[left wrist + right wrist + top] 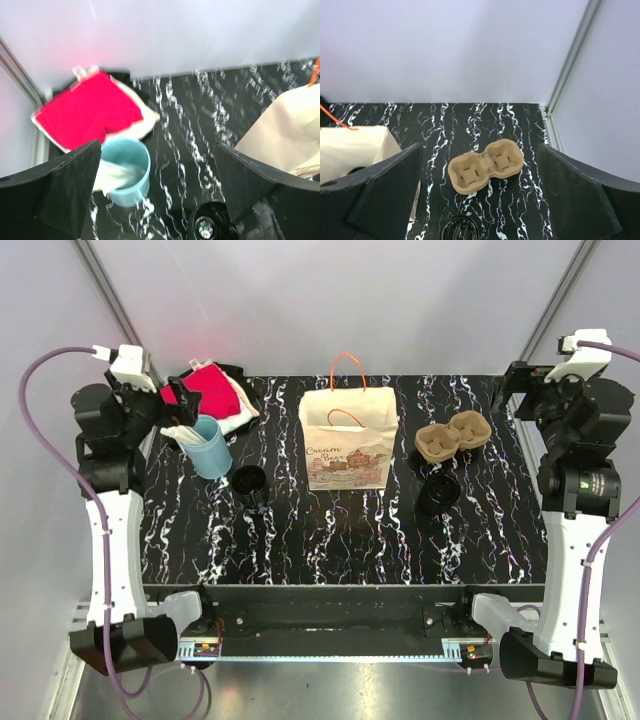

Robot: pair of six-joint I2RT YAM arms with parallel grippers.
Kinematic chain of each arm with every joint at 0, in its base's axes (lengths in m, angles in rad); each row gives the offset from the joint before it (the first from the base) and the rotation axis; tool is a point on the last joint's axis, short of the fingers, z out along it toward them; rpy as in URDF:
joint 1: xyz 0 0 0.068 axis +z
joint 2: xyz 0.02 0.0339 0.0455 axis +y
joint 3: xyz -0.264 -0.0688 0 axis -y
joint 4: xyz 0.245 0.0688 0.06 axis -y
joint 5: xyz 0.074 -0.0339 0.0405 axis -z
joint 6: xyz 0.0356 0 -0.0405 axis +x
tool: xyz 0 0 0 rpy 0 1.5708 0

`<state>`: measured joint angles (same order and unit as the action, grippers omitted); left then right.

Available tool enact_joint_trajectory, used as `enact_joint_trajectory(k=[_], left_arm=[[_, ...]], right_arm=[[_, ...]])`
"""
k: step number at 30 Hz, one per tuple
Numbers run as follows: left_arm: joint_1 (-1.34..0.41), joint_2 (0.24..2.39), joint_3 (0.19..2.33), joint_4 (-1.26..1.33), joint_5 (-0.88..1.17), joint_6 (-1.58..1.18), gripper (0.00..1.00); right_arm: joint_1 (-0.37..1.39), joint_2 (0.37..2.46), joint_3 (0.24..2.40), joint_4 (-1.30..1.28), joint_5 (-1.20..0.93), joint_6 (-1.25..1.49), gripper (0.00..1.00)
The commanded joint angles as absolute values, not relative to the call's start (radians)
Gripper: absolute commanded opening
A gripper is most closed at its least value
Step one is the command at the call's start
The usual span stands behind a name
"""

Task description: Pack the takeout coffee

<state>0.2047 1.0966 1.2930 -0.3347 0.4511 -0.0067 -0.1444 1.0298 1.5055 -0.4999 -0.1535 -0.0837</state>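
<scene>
A printed paper bag point(345, 440) with orange handles stands open at mid-table; its side shows in the left wrist view point(287, 132) and the right wrist view point(350, 150). A brown two-cup carrier point(452, 437) point(486, 171) lies to its right. One black cup point(248, 483) point(210, 227) stands open-topped left of the bag. A second black cup point(438, 493) point(460, 231), apparently lidded, sits below the carrier. My left gripper point(170, 400) point(157, 145) hangs open above the back left corner. My right gripper point(517, 390) point(479, 146) hangs open above the back right, holding nothing.
A light blue cup point(208, 447) point(125, 172) with white straws stands near the left black cup. Red and white cloths point(215, 395) point(87, 112) lie in the back left corner. White walls enclose the black marbled table point(330, 540).
</scene>
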Motion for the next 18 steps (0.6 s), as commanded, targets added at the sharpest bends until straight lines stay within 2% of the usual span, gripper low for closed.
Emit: enact_joint_trajectory(k=[1,4,11,18], left_arm=[[0.206,1.037,1.434,-0.276,0.509,-0.021,0.99],[0.206,1.020,1.476,-0.328,0.514,-0.057,0.99],[0.207,0.973,1.402,-0.333,0.434,-0.084,0.99],[0.213,0.957,1.355,-0.307,0.448,-0.101,0.99]], right_arm=[[-0.147,1.006,1.620,-0.560,-0.072,-0.049,1.00],[-0.147,0.999,1.650,-0.595,-0.074,-0.020,1.00],[-0.147,0.976,1.649,-0.627,-0.090,0.024,1.00],[-0.147,0.942,1.628,-0.620,-0.115,0.035,1.00]])
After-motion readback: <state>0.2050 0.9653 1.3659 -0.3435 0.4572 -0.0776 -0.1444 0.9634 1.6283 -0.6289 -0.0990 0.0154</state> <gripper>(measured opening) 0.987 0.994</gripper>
